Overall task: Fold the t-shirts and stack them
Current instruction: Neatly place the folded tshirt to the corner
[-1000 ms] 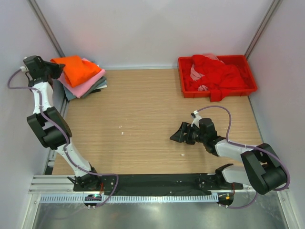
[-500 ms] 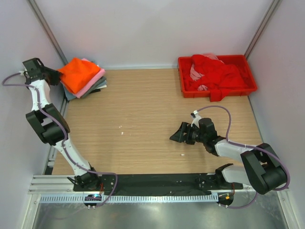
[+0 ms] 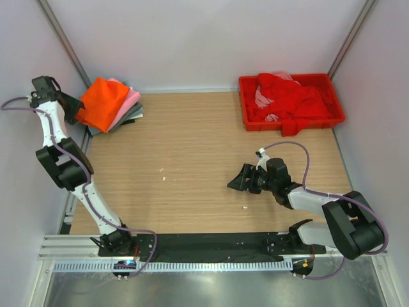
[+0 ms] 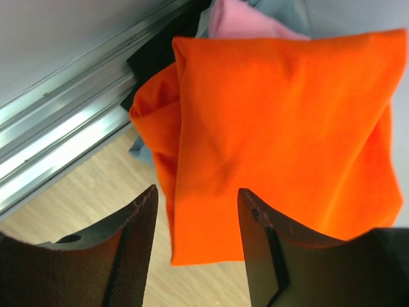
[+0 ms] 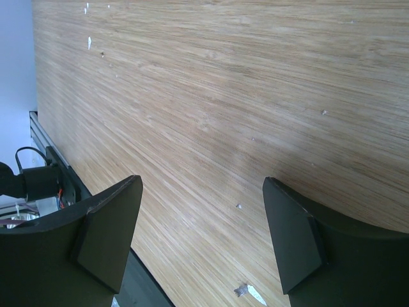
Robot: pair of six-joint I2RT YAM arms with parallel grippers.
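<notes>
A folded bright orange t-shirt [image 3: 102,102] [image 4: 281,128] lies on top of a stack in the far left corner, over a pink t-shirt [image 3: 131,98] [image 4: 239,22] and a grey one [image 3: 132,117]. My left gripper [image 3: 75,106] [image 4: 197,192] is open at the stack's left edge, with the orange shirt's near edge just beyond its fingertips and nothing pinched. Red t-shirts [image 3: 291,99] are heaped in the tray at the far right. My right gripper [image 3: 235,182] [image 5: 201,182] hovers open and empty over bare wood.
The red plastic tray [image 3: 255,126] stands at the back right, with a bit of pink cloth [image 3: 262,99] among the red. A metal rail [image 4: 57,137] runs along the left wall by the stack. Small white specks [image 5: 252,293] dot the wooden tabletop [image 3: 192,160].
My left gripper has opened and let go of the orange t-shirt, which has settled onto the stack. The gripper has moved lower and toward the front. The right arm has not moved.
</notes>
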